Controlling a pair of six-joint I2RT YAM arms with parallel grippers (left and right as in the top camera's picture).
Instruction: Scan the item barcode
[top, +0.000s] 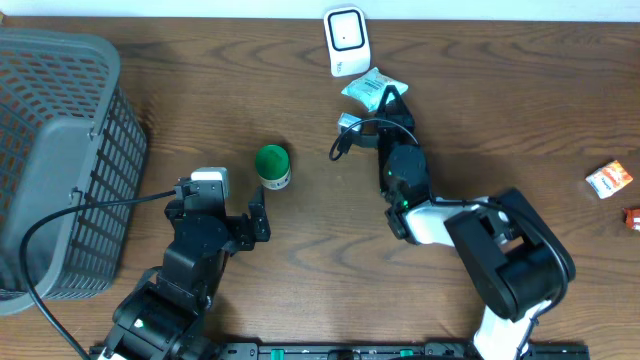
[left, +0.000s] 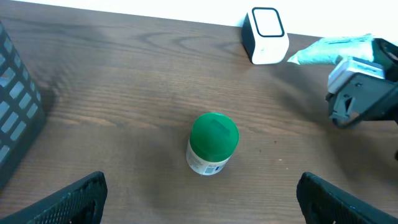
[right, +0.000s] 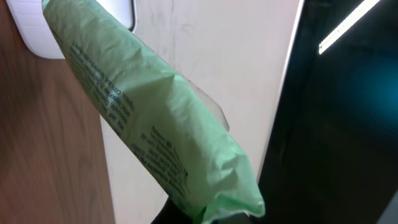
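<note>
A white barcode scanner (top: 345, 38) stands at the table's far edge. My right gripper (top: 391, 97) is shut on a pale green packet (top: 372, 87) and holds it just in front of the scanner. In the right wrist view the green packet (right: 155, 130) fills the middle, its top end over the scanner (right: 37, 28). A green-lidded white jar (top: 272, 166) stands upright mid-table. My left gripper (top: 255, 222) is open, a little nearer than the jar (left: 212, 143), with nothing between its fingers (left: 74, 199).
A grey mesh basket (top: 55, 160) fills the left side. A small orange and white packet (top: 608, 179) and a red item (top: 632, 217) lie at the right edge. A black cable (top: 70, 215) runs from the left arm past the basket.
</note>
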